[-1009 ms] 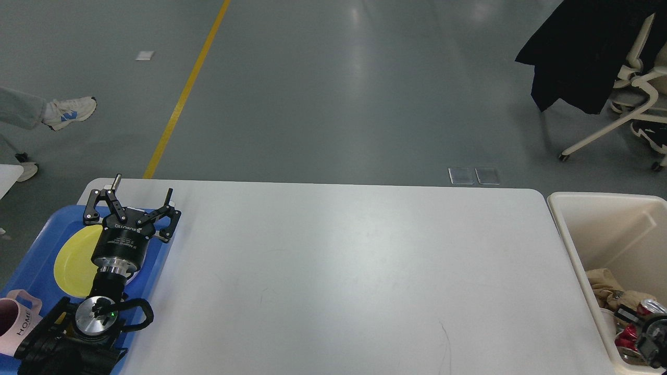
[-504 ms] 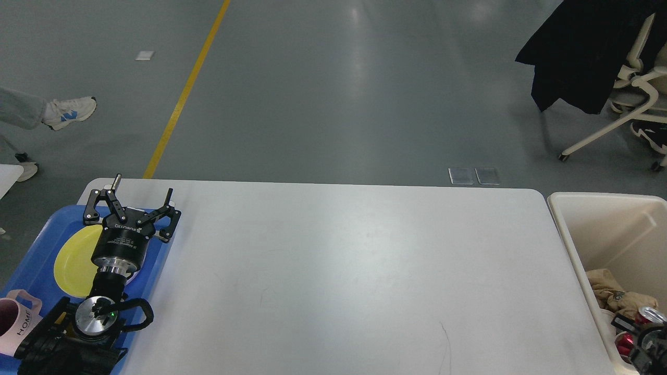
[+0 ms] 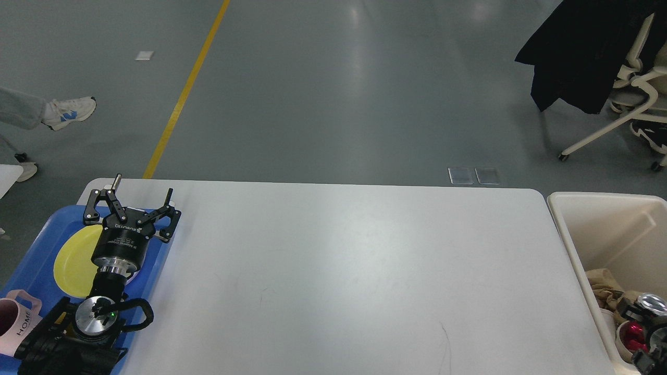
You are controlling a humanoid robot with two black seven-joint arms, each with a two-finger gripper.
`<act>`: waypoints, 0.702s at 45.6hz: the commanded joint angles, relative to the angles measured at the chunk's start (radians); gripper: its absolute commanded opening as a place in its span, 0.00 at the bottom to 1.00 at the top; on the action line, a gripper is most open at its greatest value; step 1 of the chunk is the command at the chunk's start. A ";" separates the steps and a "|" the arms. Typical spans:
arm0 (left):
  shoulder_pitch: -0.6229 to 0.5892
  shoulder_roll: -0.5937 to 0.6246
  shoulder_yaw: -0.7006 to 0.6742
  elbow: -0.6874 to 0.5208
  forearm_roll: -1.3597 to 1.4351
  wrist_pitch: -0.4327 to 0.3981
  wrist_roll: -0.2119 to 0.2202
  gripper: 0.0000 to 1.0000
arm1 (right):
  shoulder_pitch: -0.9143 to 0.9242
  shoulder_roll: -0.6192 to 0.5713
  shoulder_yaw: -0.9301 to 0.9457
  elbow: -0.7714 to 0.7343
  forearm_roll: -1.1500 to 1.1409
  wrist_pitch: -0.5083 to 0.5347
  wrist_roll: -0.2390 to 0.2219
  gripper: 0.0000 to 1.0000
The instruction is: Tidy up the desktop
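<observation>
The desktop (image 3: 354, 271) spans the middle of the view, between the two grippers, and carries no loose items; tidying appears nearly complete. Over the last second, the right gripper (image 3: 649, 333) has risen slightly inside the cream bin (image 3: 583, 219); its finger state cannot be determined. Around it lie a red can (image 3: 631, 333) and crumpled brown paper (image 3: 604, 291). The left gripper (image 3: 140, 195), fingers spread and empty, has stayed above the blue tray (image 3: 31, 260). Behind it sit a yellow plate (image 3: 73, 260) and a pink mug (image 3: 15, 323).

Left hand (image 3: 133, 200) raised, fingers spread wide; right hand (image 3: 649, 328) low at the edge, grip unclear
</observation>
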 commanded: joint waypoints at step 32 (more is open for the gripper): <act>0.000 0.000 -0.001 0.000 0.000 0.000 0.001 0.96 | 0.339 -0.153 0.658 0.241 -0.017 0.009 0.015 1.00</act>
